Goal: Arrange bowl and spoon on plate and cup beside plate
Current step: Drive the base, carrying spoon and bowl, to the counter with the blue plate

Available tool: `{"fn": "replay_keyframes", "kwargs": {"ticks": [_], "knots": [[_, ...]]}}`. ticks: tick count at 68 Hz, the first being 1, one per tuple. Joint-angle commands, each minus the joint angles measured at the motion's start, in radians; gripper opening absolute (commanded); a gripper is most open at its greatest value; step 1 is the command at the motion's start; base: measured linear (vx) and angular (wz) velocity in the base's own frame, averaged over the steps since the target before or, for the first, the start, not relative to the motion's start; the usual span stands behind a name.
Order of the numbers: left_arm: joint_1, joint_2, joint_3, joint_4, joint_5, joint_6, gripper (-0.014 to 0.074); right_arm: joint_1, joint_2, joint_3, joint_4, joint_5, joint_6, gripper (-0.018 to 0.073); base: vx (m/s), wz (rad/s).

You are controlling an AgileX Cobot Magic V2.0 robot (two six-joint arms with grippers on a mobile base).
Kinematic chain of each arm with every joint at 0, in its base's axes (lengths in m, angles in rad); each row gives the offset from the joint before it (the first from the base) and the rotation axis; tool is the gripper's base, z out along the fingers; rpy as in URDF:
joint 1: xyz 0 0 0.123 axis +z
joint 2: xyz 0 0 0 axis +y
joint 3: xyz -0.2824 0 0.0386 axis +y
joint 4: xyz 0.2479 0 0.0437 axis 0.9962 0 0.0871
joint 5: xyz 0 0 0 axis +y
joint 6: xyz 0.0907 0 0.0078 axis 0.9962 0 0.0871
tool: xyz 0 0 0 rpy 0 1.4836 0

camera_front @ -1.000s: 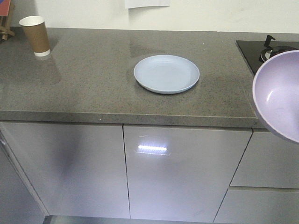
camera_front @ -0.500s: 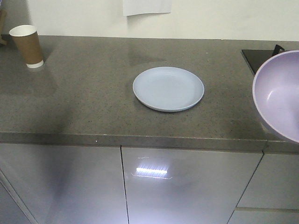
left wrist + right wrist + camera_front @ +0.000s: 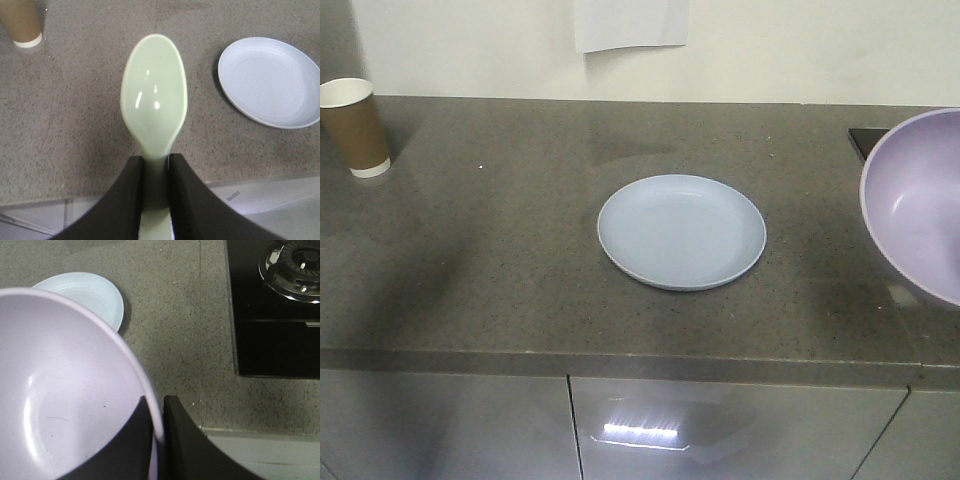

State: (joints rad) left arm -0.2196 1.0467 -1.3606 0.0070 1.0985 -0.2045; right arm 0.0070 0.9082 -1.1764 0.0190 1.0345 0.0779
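The plate point(image 3: 681, 232) is sitting bare on the counter point(image 3: 500, 250). The right gripper point(image 3: 159, 409) is clamping the bowl point(image 3: 920, 200) by its rim, right of the plate (the nearer arm). The left gripper point(image 3: 155, 161) is pinching the spoon point(image 3: 154, 95) by its handle, scoop pointing forward.

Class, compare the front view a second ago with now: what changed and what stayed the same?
The view closed in on the counter: the plate and cup sit lower and larger in frame, and the hob is nearly gone. Neither shifted on the counter. The bowl holds its spot at the frame's right edge. Nothing was grasped or released.
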Motion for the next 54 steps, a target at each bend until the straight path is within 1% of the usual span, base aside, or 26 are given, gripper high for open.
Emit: {"fn": "replay_keyframes", "kwargs": {"ticks": [1,54], "knots": [[-0.005,-0.015,-0.027,-0.007,-0.056,0.001,-0.0006,-0.003,-0.005,-0.027,-0.001,-0.064,-0.002,-0.0006,0.17,-0.07],[-0.005,-0.015,-0.027,-0.007,-0.056,0.001,-0.0006,-0.003,-0.005,-0.027,-0.001,-0.064,-0.002,-0.0006,0.14,-0.07]]}}
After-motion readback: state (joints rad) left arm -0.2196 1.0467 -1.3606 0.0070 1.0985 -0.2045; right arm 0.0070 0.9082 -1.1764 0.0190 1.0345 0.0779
